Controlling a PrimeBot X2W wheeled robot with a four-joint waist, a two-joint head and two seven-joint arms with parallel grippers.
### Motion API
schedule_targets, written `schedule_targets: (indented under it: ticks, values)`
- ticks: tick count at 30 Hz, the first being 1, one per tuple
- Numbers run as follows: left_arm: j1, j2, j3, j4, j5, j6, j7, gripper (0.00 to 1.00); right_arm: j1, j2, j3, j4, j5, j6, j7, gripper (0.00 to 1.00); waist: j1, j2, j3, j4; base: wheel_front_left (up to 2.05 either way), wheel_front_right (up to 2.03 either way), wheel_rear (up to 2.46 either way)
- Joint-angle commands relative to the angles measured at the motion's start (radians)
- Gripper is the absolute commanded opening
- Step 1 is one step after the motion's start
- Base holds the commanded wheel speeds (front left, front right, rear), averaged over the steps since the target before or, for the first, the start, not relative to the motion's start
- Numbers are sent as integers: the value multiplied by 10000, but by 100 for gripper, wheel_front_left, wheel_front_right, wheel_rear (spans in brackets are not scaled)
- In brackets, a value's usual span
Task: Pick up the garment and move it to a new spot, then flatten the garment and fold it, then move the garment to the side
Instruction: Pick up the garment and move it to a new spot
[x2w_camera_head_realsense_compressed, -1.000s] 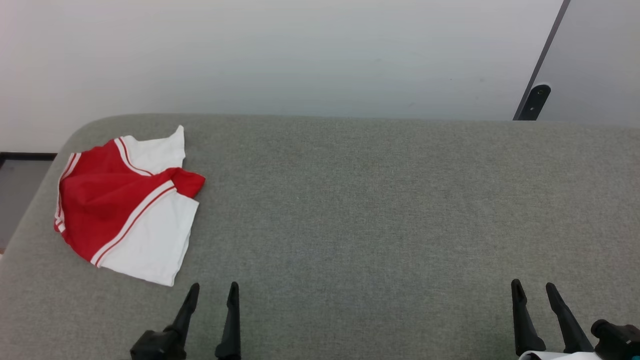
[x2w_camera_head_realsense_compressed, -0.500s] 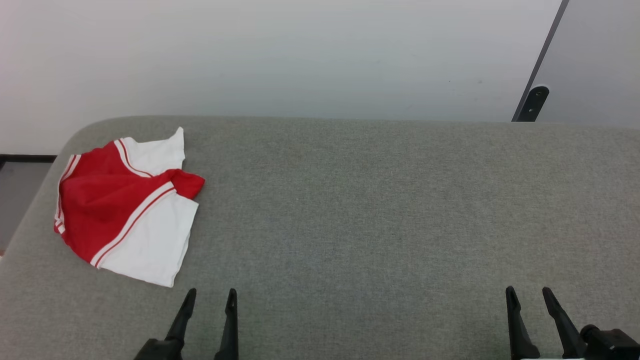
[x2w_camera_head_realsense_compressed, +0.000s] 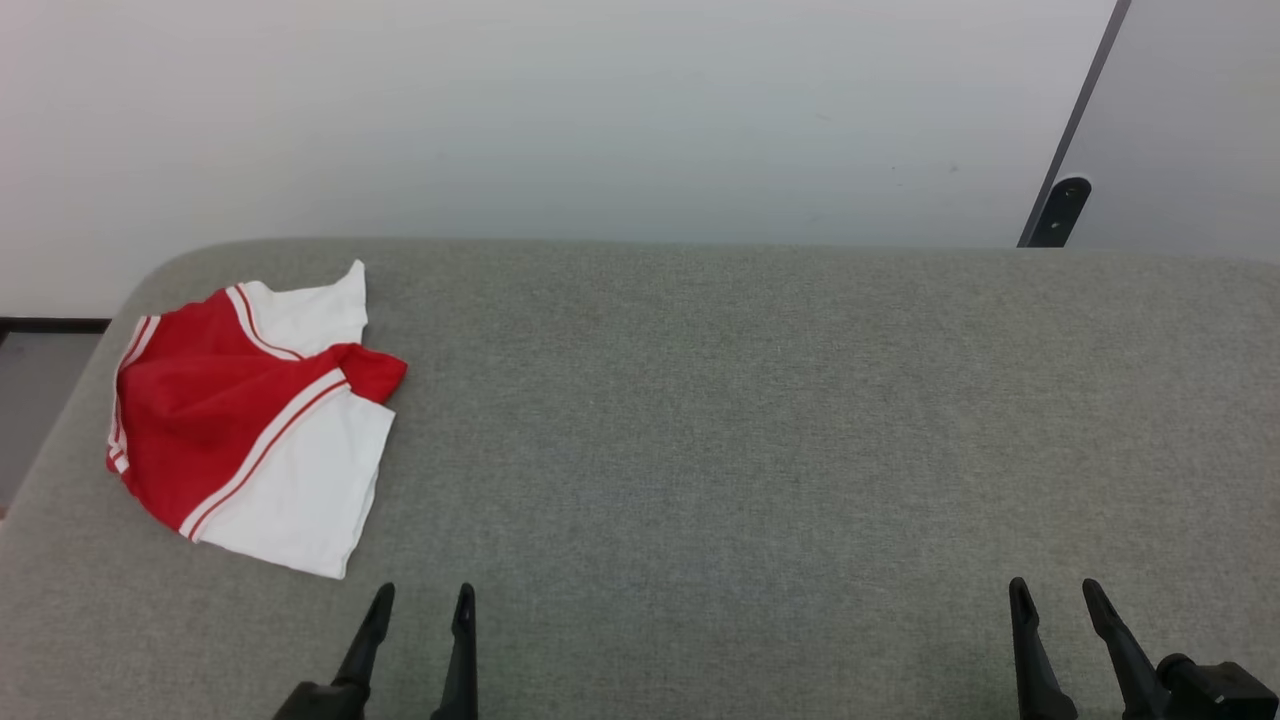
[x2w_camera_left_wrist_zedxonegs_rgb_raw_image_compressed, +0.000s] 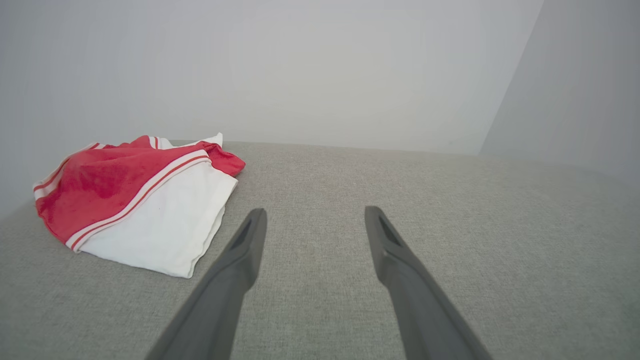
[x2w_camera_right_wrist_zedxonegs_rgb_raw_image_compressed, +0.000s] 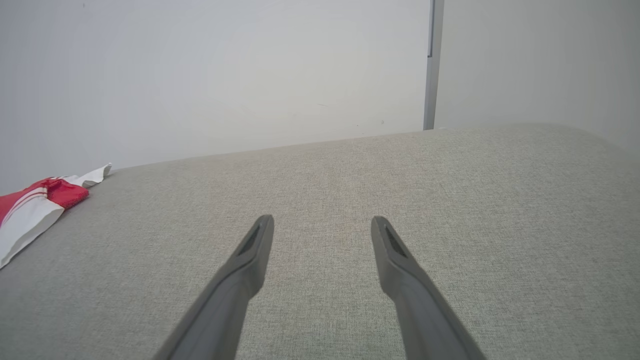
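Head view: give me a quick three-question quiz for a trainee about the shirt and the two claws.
1. True or false: the garment lies near the left end of the grey surface.
2. Which is nearer the garment? A: left claw. B: right claw.
3. Fill in: the jaws of both claws stand ____ and hold nothing.

Key: 1 true; 2 A; 3 open.

Grey counter (x2w_camera_head_realsense_compressed: 760, 420): coarse woven cloth, matt. Red-and-white short-sleeved garment (x2w_camera_head_realsense_compressed: 200, 410) on counter: soft matt cloth, lightly creased.
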Motion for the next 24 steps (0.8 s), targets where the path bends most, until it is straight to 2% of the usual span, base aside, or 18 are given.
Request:
schedule_targets:
  ticks: [1,6,12,24]
  values:
    - [99,-13,0,23,-46,31,-10,100,18,28,11,2,42,4,-32,100,0,-1,-13,14,0,0,0]
    - [10,-10,-78,58,-108,61,-10,100,63,34,15,-5,85,4,-67,100,0,-1,-16,244,0,0,0]
    - [-57,-9,-22,77,-217,184,-10,100,44,10,192,-30,30,4,-28,100,0,-1,25,997,0,0,0]
    - [118,-6,-211,18,-447,568,-10,100,-40,-270,713,-212,13,4,203,100,0,-1,48,3788,0,0,0]
